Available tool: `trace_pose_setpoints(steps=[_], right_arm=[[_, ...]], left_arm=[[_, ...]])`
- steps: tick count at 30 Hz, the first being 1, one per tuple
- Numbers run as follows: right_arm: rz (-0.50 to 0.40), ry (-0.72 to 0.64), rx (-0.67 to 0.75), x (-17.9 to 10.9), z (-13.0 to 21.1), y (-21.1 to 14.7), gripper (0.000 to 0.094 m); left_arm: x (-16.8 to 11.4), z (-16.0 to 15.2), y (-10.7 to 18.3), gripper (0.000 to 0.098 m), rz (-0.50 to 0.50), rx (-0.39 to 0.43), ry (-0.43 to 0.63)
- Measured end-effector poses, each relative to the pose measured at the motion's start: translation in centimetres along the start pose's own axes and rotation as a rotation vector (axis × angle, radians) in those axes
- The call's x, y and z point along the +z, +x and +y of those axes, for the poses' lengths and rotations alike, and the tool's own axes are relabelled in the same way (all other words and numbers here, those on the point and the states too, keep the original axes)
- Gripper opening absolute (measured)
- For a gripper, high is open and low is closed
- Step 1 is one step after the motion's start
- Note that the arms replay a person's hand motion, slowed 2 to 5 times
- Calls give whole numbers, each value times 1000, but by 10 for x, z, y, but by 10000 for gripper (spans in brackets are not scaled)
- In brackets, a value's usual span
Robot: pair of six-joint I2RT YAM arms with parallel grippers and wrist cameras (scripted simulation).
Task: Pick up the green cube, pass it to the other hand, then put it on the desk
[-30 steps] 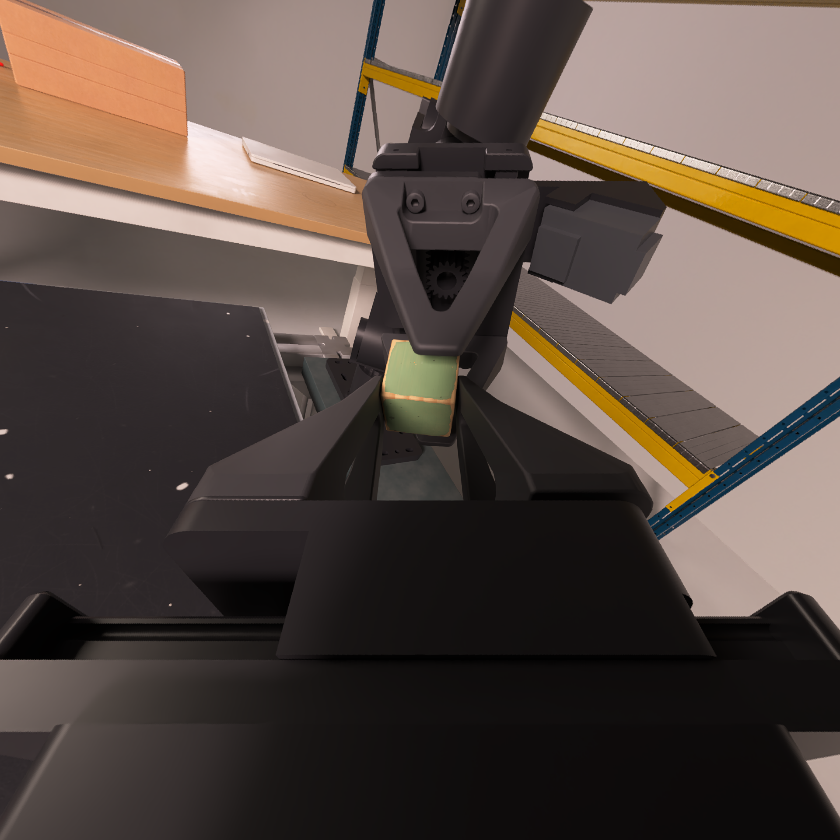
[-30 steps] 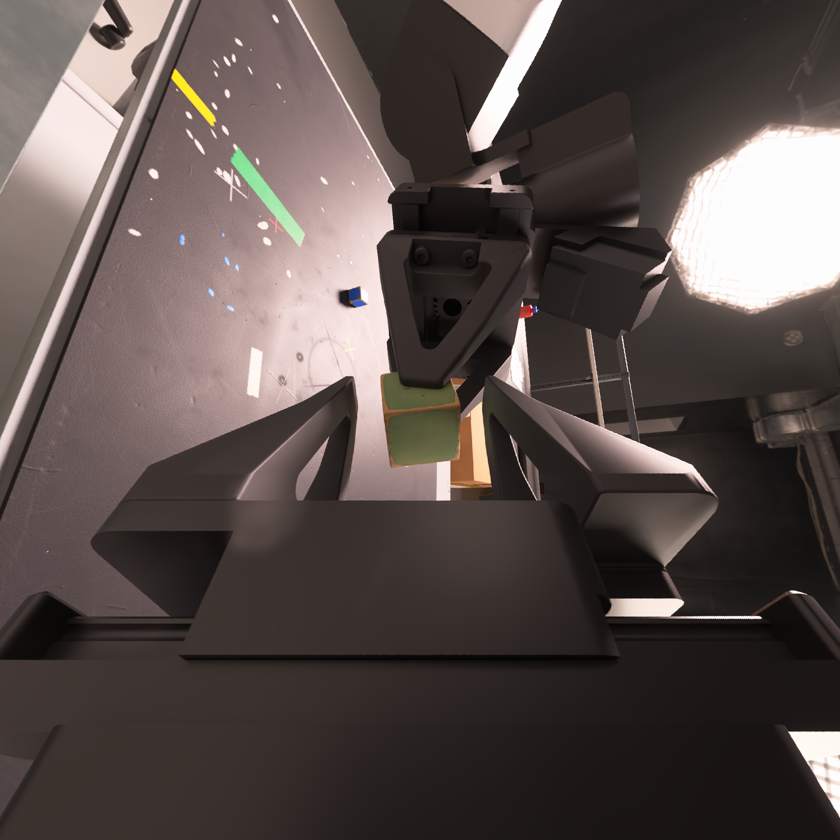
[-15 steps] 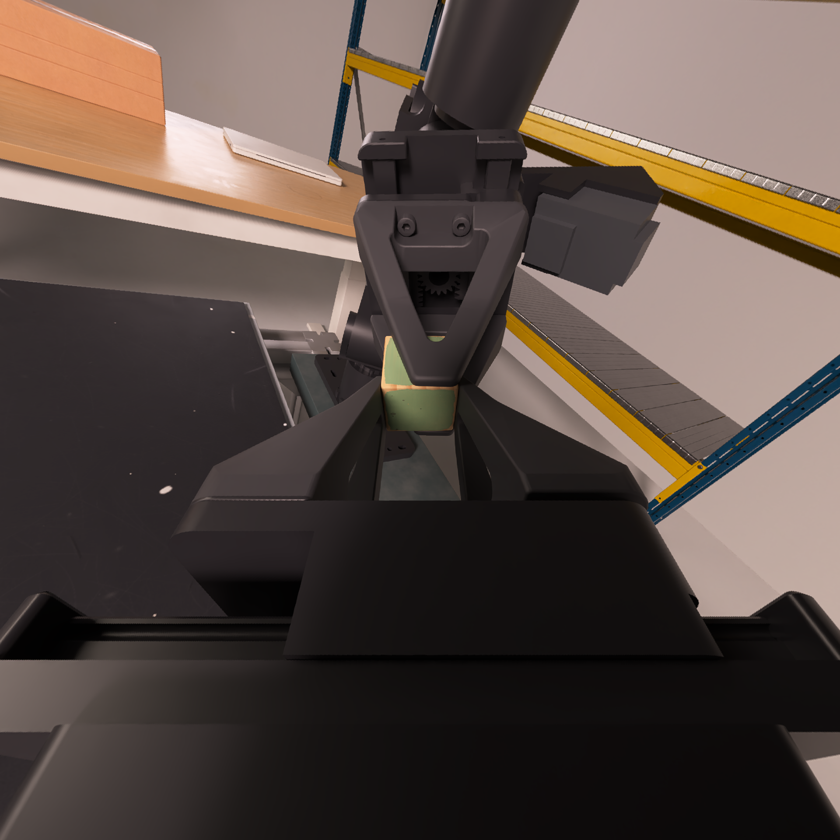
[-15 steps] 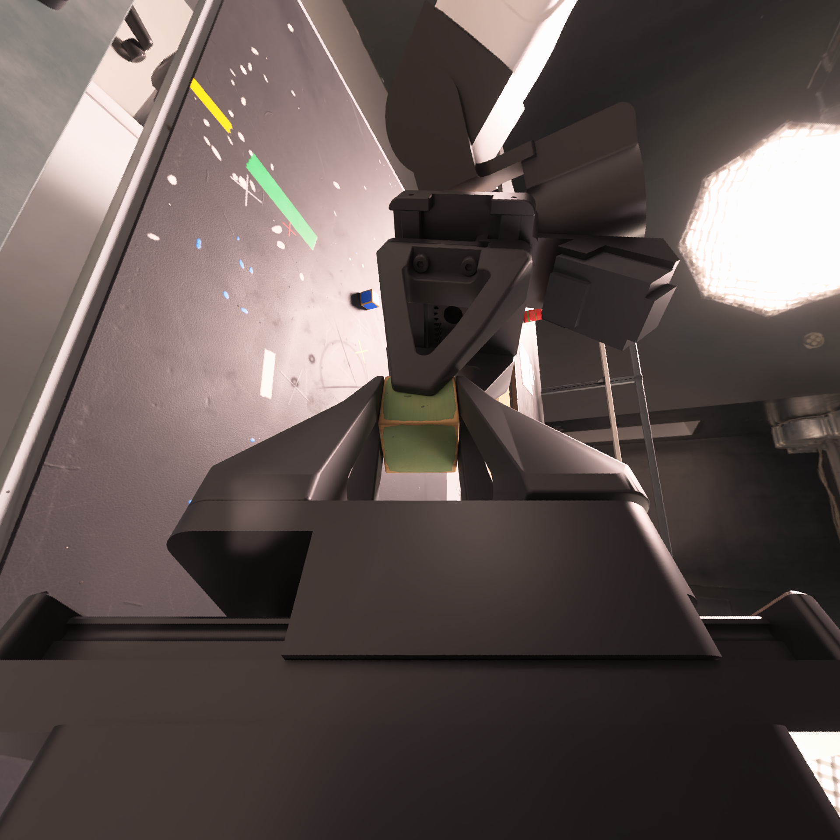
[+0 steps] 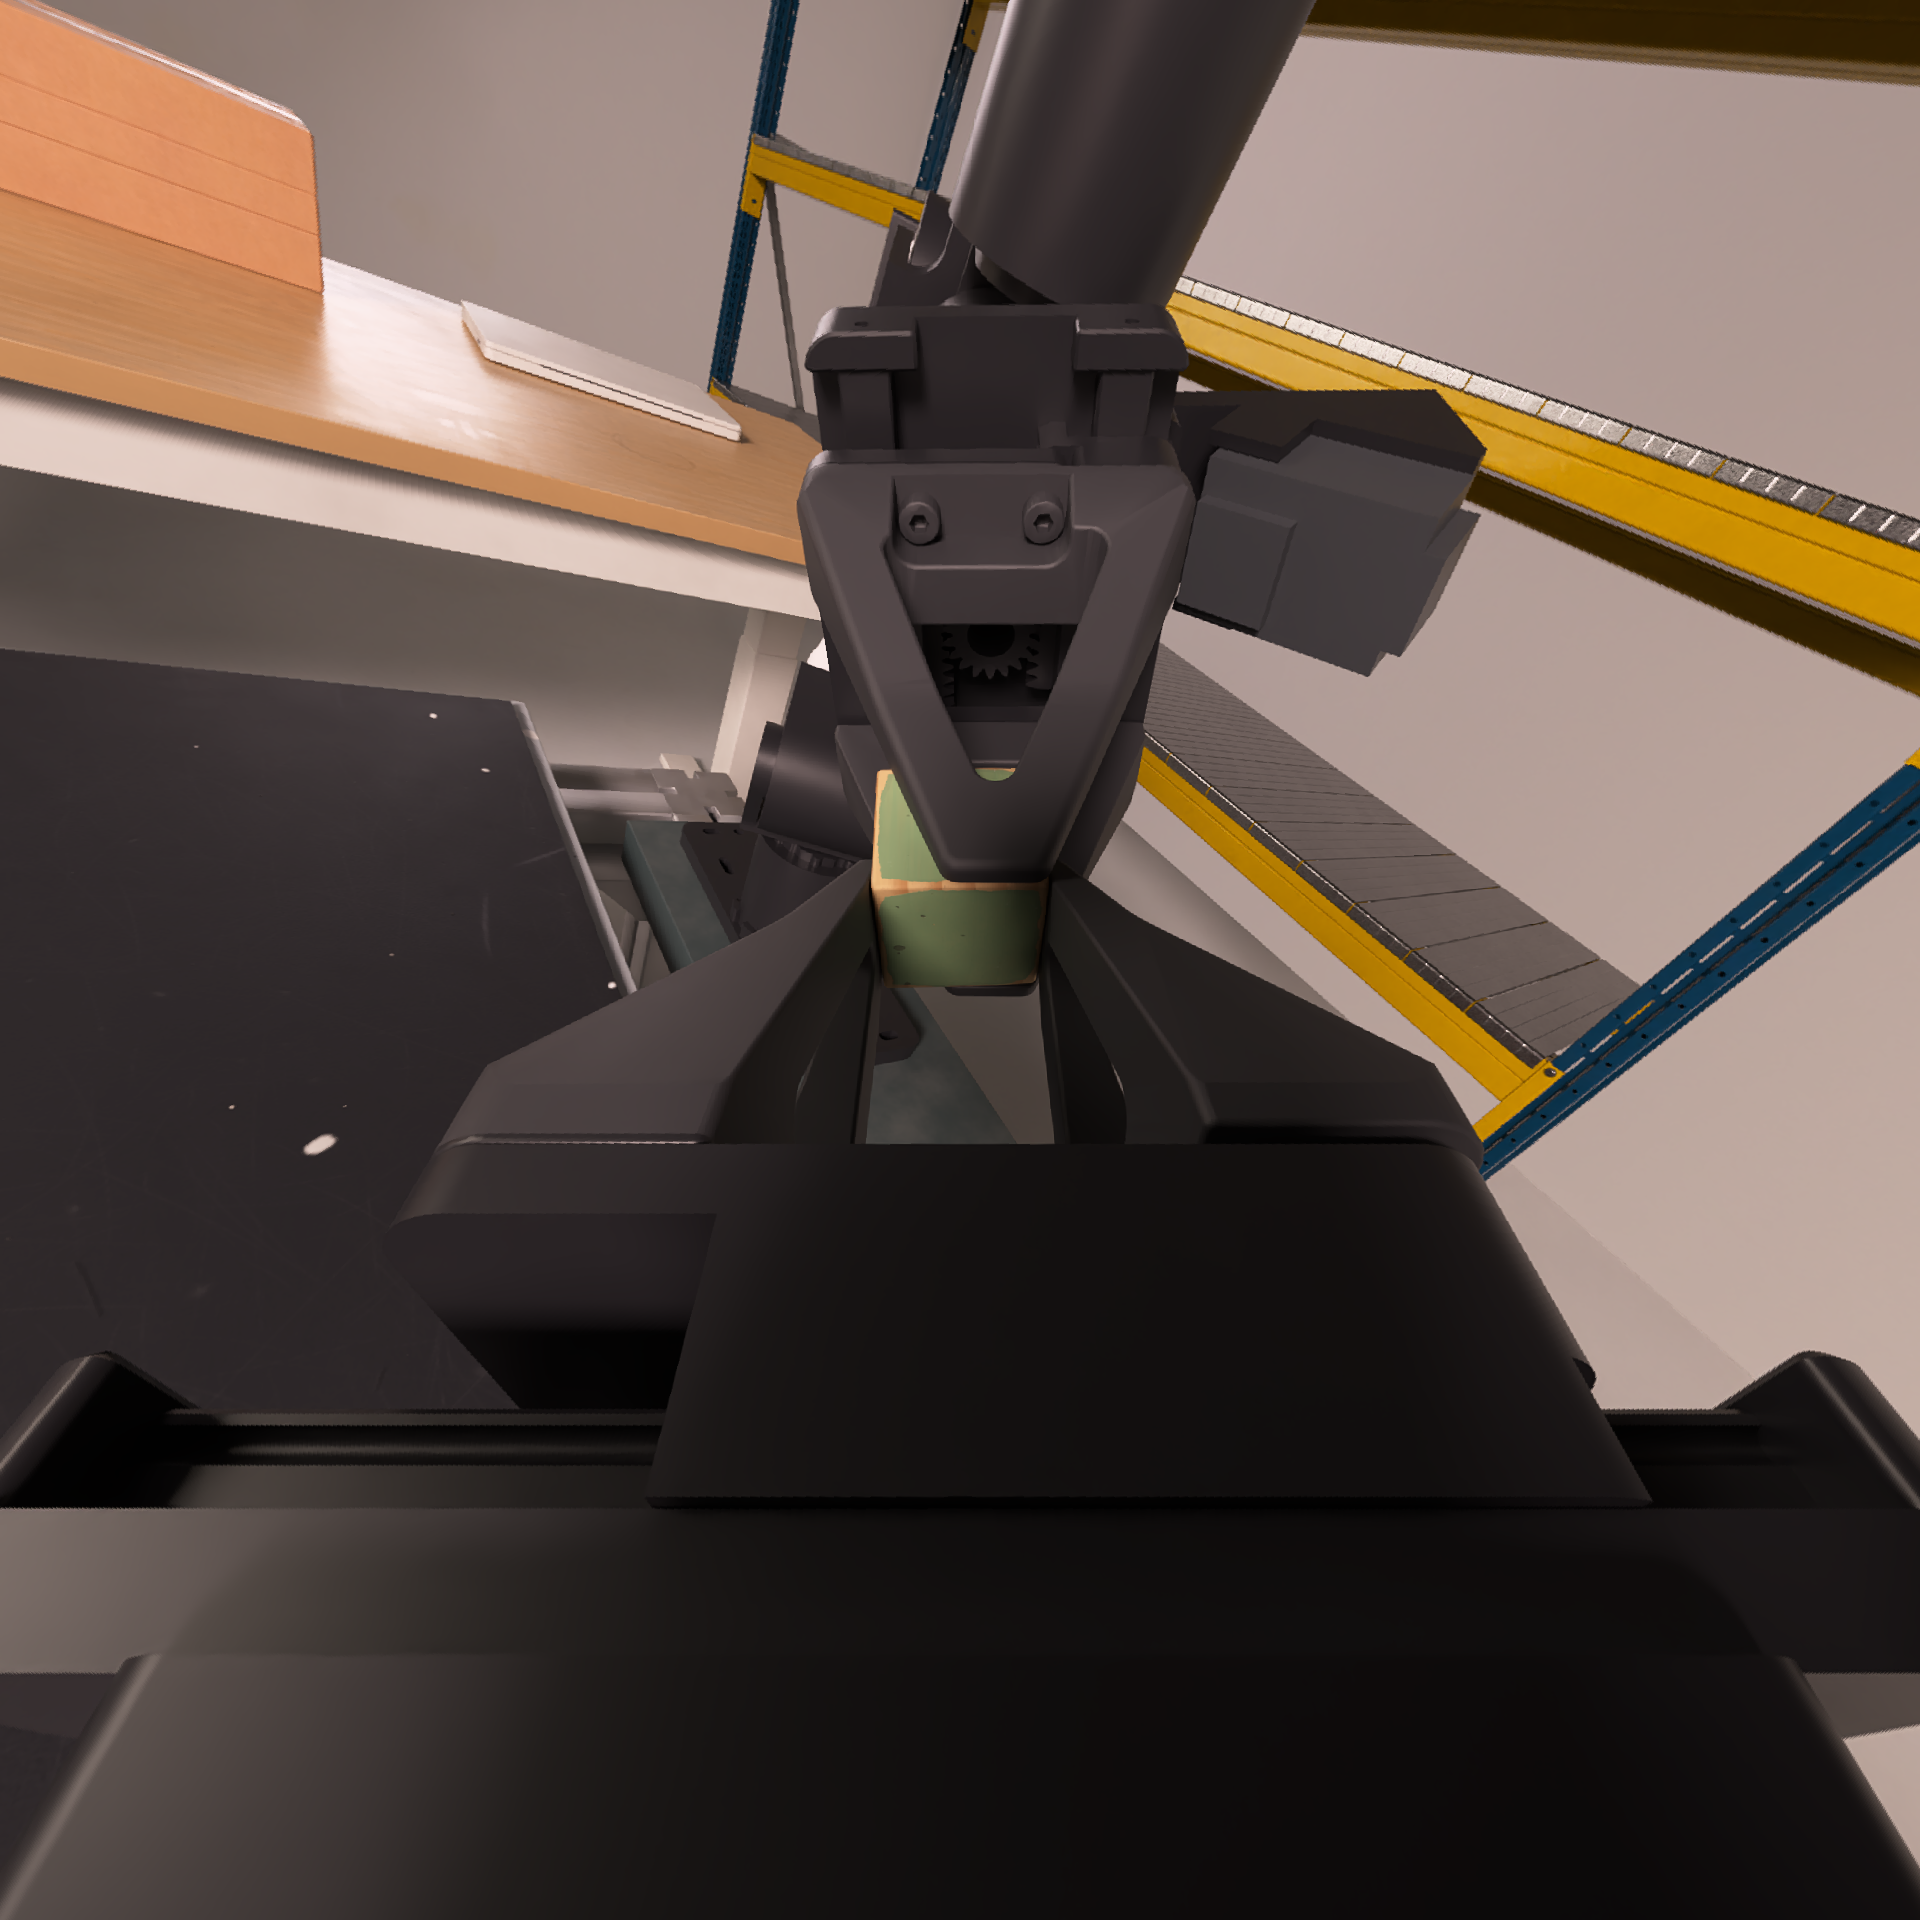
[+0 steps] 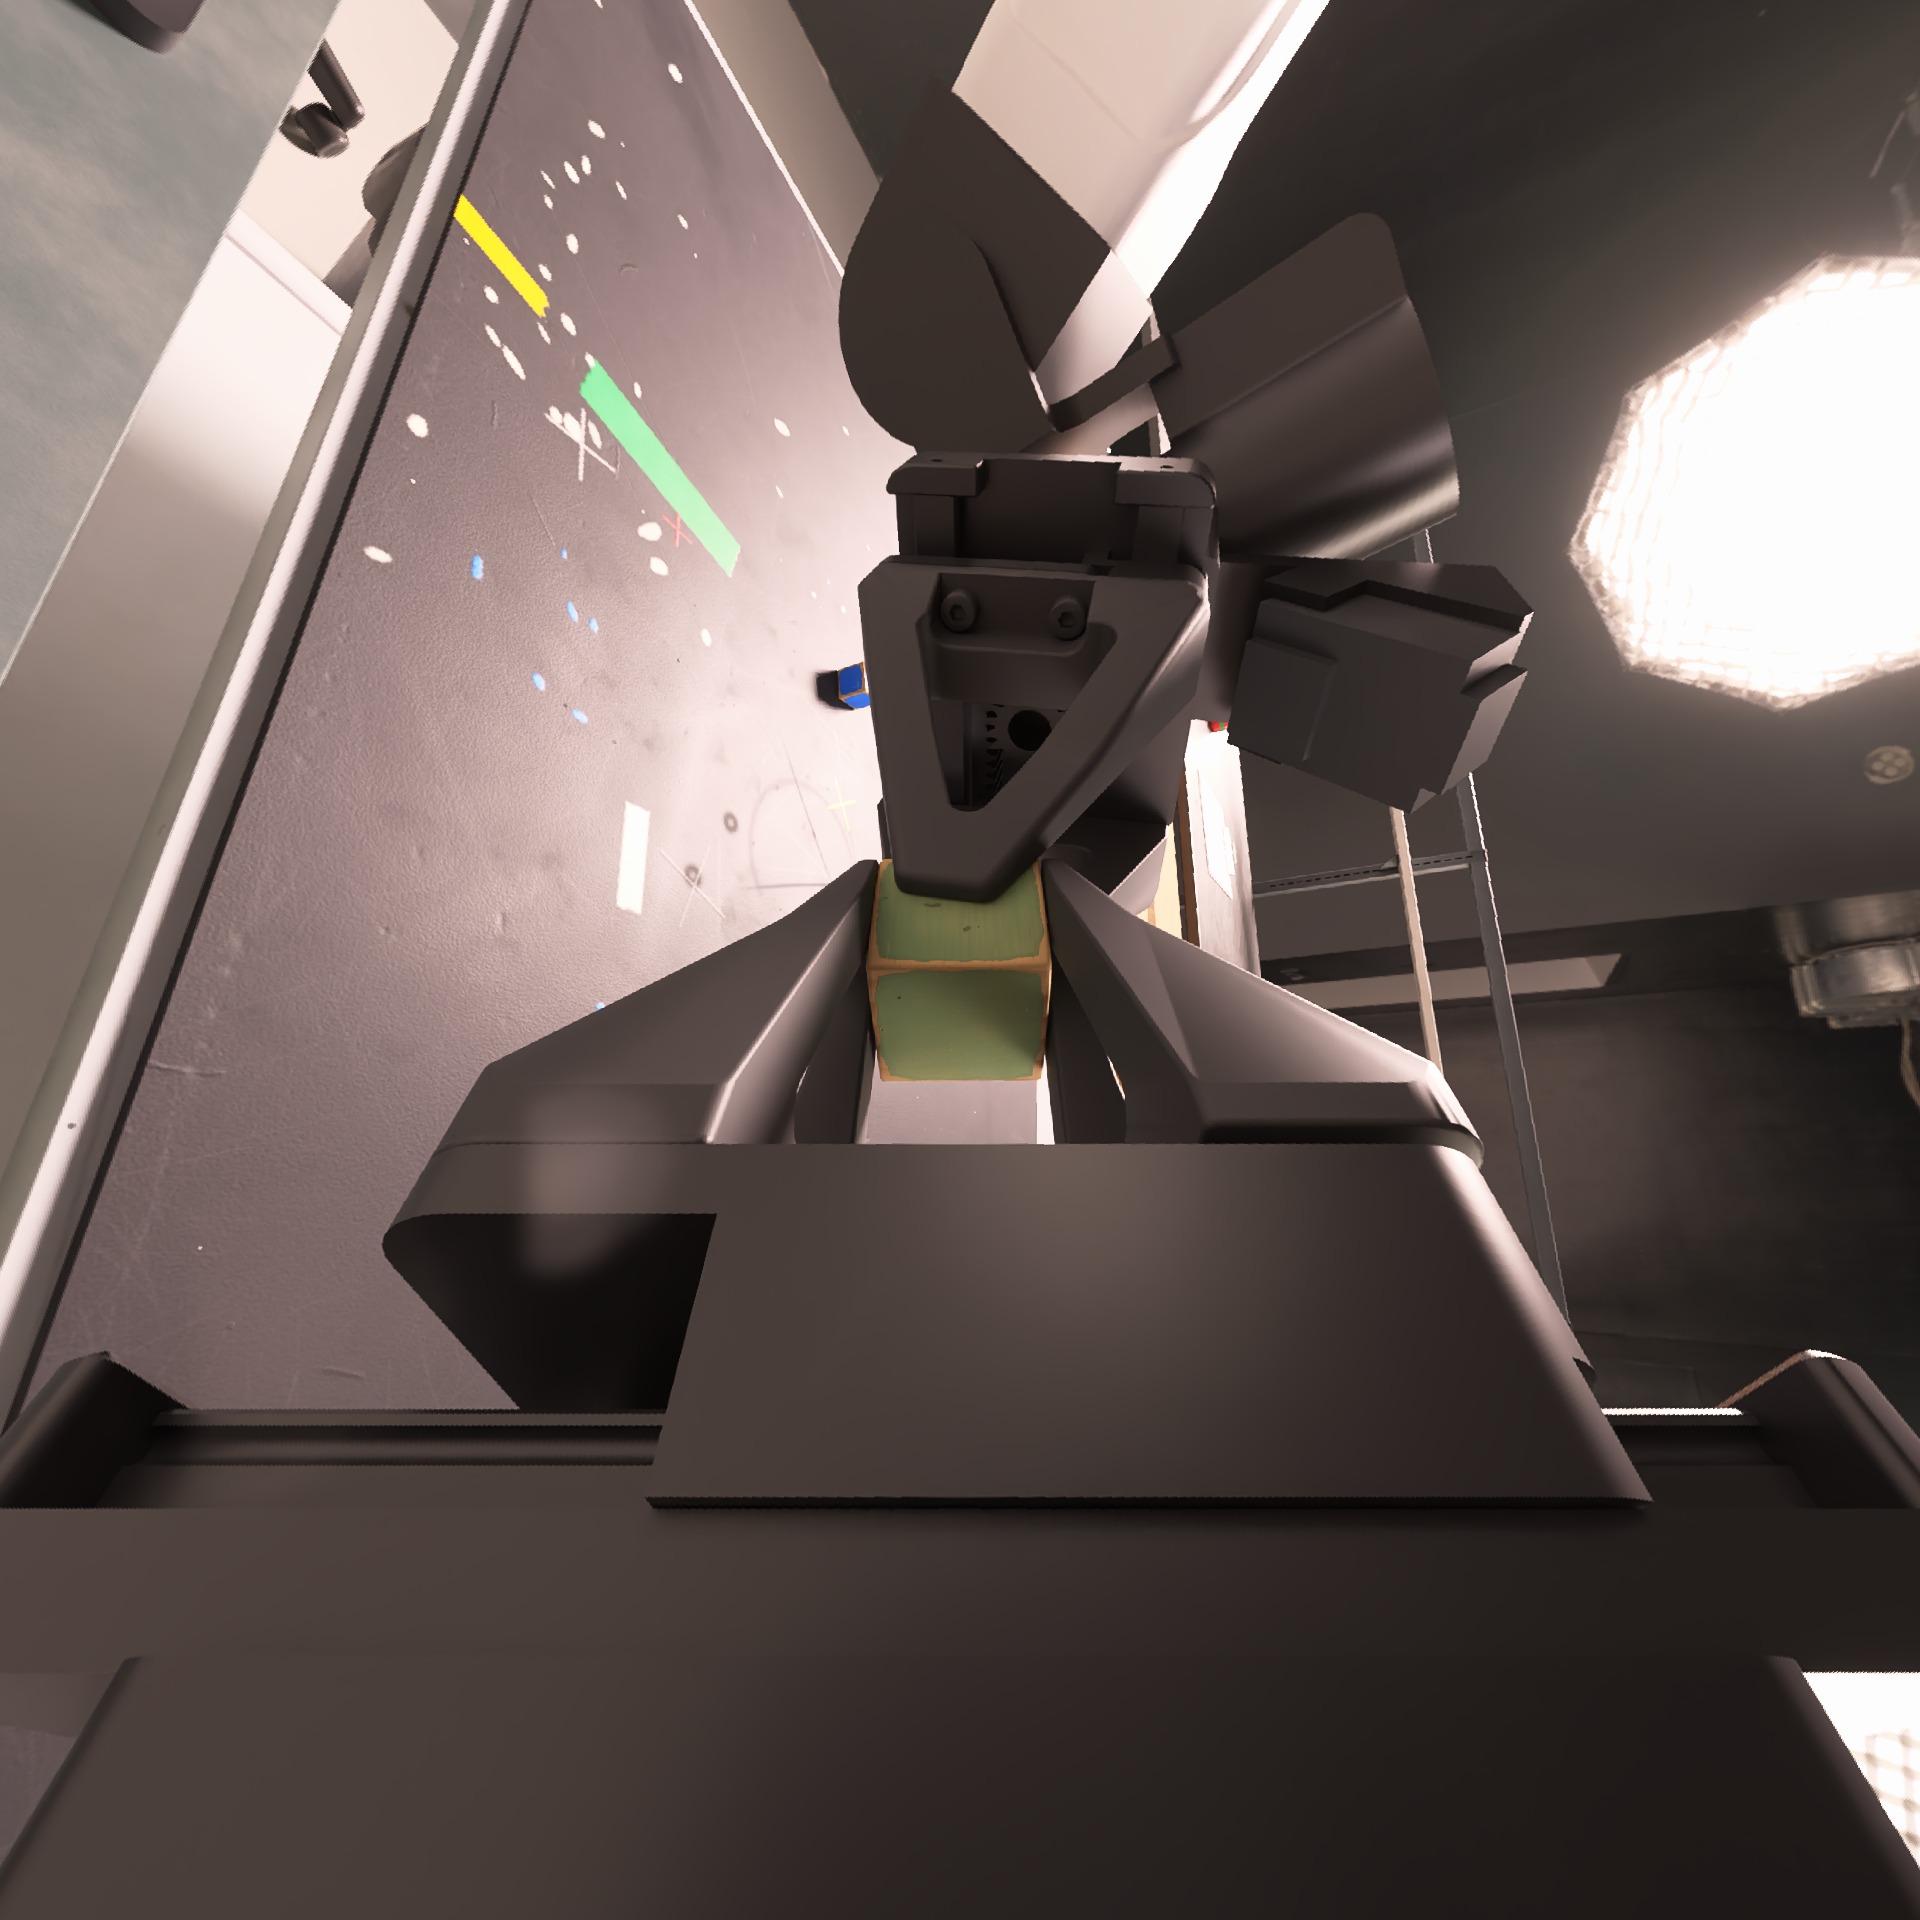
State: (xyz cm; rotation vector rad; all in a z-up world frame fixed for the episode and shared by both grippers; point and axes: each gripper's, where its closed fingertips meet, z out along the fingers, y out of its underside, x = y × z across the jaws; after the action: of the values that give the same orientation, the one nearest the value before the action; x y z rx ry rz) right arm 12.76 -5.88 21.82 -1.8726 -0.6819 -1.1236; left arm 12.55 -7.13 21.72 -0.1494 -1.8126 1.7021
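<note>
The green cube (image 5: 956,940) with tan edges is held in the air between both grippers, above the dark desk (image 5: 260,935). My left gripper (image 5: 958,935) is shut on its two sides. The right gripper comes from the opposite side, and one of its fingers (image 5: 987,831) lies over the cube's top face. In the right wrist view, my right gripper (image 6: 958,935) is shut on the cube (image 6: 956,1023), with a left gripper finger (image 6: 971,862) pressing on its far end. Both hold the cube at right angles to each other.
A small blue cube (image 6: 852,686) lies on the dark desk (image 6: 416,831), with a green tape strip (image 6: 660,468) and a yellow strip (image 6: 501,255) beyond. A wooden table (image 5: 312,384) and yellow-and-blue racking (image 5: 1558,468) stand behind. A bright lamp (image 6: 1766,488) shines at the right.
One second ago my right gripper stood open around the cube; it has since closed on it. The left gripper has stayed shut on the cube throughout.
</note>
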Motion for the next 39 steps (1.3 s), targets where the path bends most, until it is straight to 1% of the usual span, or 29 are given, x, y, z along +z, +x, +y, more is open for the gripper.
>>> trace_pose_setpoints(steps=[9, 10, 12, 15, 21, 31, 35, 37, 39], right_arm=[[-10, 5, 20, -2, -2, -3, 252], [-12, 7, 24, -2, -2, -4, 250], [-9, 16, 34, -4, -4, -3, 250], [1, 25, 48, -6, -5, 0, 250], [18, 29, 72, -11, -5, 3, 250], [53, 16, 115, -24, 0, 13, 250], [70, 8, 138, -31, 4, 19, 250], [80, 4, 150, -35, 6, 22, 250], [90, -3, 162, -40, 10, 26, 250]], left_arm=[[3, 3, 2, 255, 23, -11, 0], [3, 3, 2, 267, 23, -9, -2], [3, 4, 2, 354, 23, -2, -7], [3, 5, 3, 456, 19, 12, -16], [2, 2, 5, 604, 3, 47, -32], [-7, -2, -1, 614, -51, 80, -31], [-12, -7, -3, 613, -89, 115, -39], [-15, -10, -4, 593, -111, 141, -45], [-18, -13, -5, 549, -134, 166, -49]])
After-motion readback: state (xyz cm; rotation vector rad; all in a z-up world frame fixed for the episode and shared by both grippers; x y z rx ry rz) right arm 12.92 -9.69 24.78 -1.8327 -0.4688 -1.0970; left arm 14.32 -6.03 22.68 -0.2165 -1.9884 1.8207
